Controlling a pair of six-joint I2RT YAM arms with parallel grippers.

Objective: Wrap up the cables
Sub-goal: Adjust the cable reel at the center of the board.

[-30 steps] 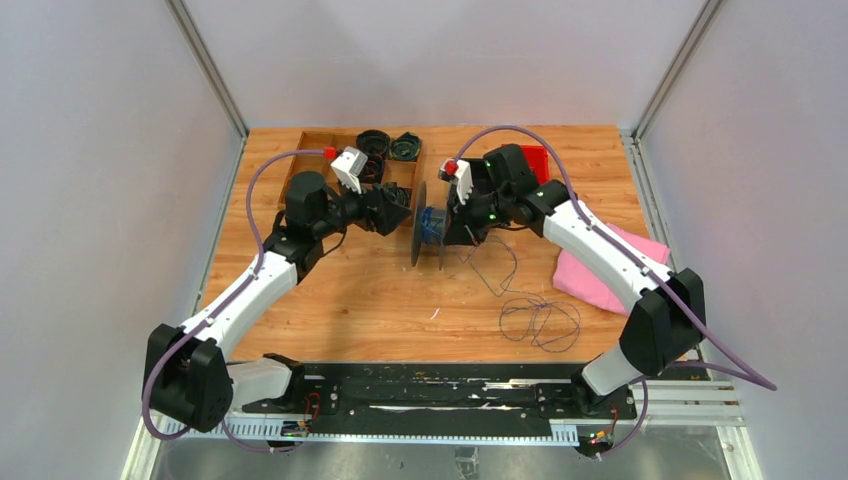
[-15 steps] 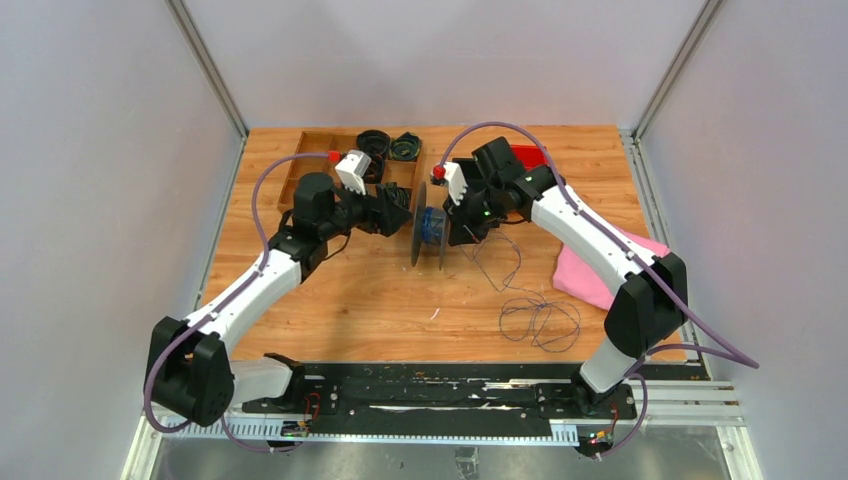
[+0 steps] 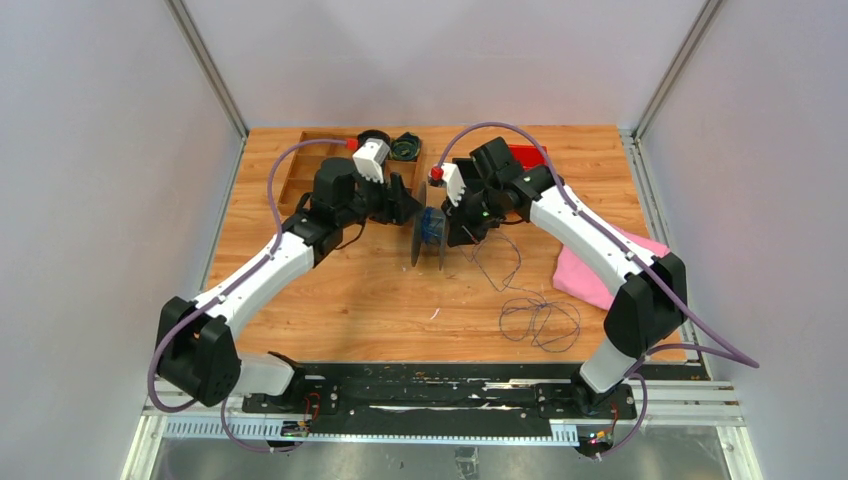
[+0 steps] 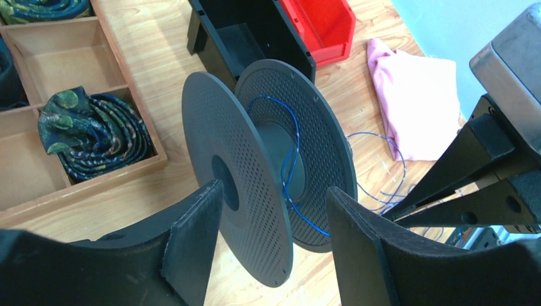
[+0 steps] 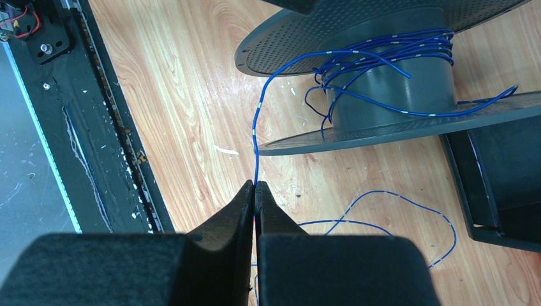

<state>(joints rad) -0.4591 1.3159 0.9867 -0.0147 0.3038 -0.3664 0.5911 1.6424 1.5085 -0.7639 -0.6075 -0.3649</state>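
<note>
The big grey spool stands on its rims mid-table, with a few turns of thin blue cable round its core. My right gripper is shut on the cable just below the spool. The cable curves loosely from its tips up to the core. In the top view it sits at the spool's right side. Loose cable loops lie on the table in front. My left gripper is open, its fingers either side of the spool's near flange, not touching it.
A wooden compartment tray with rolled dark ties sits far left. A black box and a red bin stand behind the spool. A pink cloth lies at the right.
My left gripper has moved right and away from me, up to the spool's left flange. My right gripper turned a little with the cable, then held still.
</note>
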